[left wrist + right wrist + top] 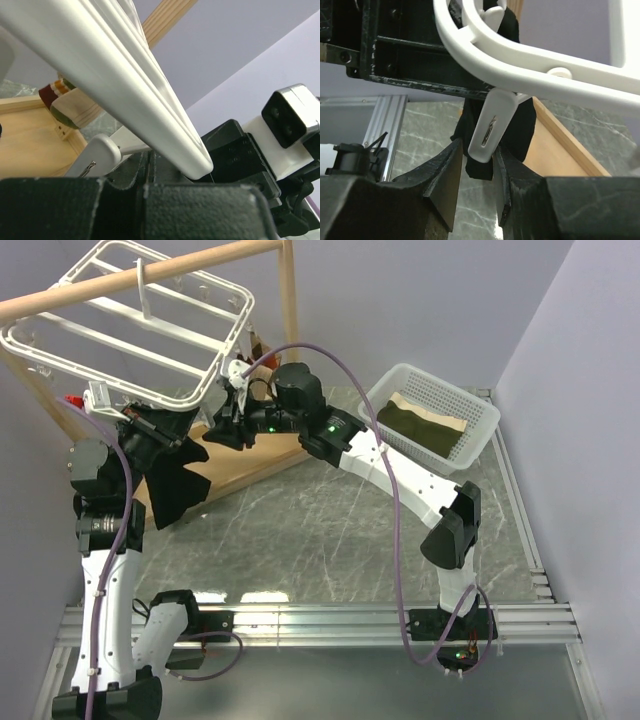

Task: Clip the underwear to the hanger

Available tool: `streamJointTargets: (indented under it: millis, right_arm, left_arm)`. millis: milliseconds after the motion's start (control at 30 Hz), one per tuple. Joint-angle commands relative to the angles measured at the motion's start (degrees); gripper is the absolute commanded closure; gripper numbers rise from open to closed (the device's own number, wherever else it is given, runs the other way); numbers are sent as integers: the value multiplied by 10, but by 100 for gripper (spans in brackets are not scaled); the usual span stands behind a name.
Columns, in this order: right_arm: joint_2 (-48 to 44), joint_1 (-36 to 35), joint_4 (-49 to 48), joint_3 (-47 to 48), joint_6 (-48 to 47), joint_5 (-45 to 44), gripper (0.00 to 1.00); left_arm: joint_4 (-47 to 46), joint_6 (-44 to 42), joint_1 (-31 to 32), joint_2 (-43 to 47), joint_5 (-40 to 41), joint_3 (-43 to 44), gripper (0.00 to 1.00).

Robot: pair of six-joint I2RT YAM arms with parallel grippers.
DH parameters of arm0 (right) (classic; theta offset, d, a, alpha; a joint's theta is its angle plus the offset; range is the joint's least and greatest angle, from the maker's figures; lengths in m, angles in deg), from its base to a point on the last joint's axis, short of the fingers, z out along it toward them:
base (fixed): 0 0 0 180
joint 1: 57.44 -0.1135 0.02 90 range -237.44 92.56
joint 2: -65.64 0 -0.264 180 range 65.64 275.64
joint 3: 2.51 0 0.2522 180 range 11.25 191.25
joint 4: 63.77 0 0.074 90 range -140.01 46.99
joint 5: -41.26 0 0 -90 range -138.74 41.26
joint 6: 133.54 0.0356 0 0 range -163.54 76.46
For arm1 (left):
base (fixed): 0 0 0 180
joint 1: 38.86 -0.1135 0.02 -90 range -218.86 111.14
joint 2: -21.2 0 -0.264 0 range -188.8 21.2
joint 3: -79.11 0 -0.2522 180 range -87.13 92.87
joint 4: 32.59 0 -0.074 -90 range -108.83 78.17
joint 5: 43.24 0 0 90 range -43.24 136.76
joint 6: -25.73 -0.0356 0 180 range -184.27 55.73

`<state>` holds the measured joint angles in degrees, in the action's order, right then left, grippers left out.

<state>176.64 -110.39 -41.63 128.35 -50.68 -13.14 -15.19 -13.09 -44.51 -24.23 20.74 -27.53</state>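
The hanger [125, 80] is white, the underwear [175, 485] black, the cloth [415, 425] olive-and-tan, the table [330, 530] grey with pale veins.

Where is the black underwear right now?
In the top view the black underwear hangs on the left side, just under the near edge of the white hanger, beside the left gripper.

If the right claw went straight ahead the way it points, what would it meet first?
The right claw would likely meet the white clip between its fingers first; the underwear hangs behind.
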Motion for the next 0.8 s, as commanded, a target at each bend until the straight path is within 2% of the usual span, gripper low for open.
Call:
streamJointTargets:
  millis: [0, 100, 233, 333, 500, 533, 633, 767]
  right_arm:
    - [-11, -24, 8, 4, 10, 32, 63]
    - [-5, -22, 8, 22, 17, 22, 64]
    - [-4, -22, 2, 26, 29, 13, 50]
    - [-12, -22, -18, 16, 41, -7, 45]
    - [-22, -22, -49, 0, 50, -47, 49]
    - [-22, -22, -57, -1, 50, -58, 54]
    - [-21, -24, -67, 0, 49, -71, 60]
    - [-18, -25, -70, 2, 38, -88, 62]
  left_arm:
    - [-57, 23, 2, 0, 3, -3, 100]
    - [-52, 18, 3, 2, 4, -6, 100]
    - [-50, 16, 2, 7, 8, -12, 100]
    - [-49, 14, 2, 10, 10, -16, 100]
    - [-50, 11, 2, 13, 10, -18, 100]
    - [-50, 10, 3, 13, 10, -18, 100]
    - [-49, 9, 3, 13, 10, -17, 100]
    - [-48, 9, 2, 13, 8, -18, 100]
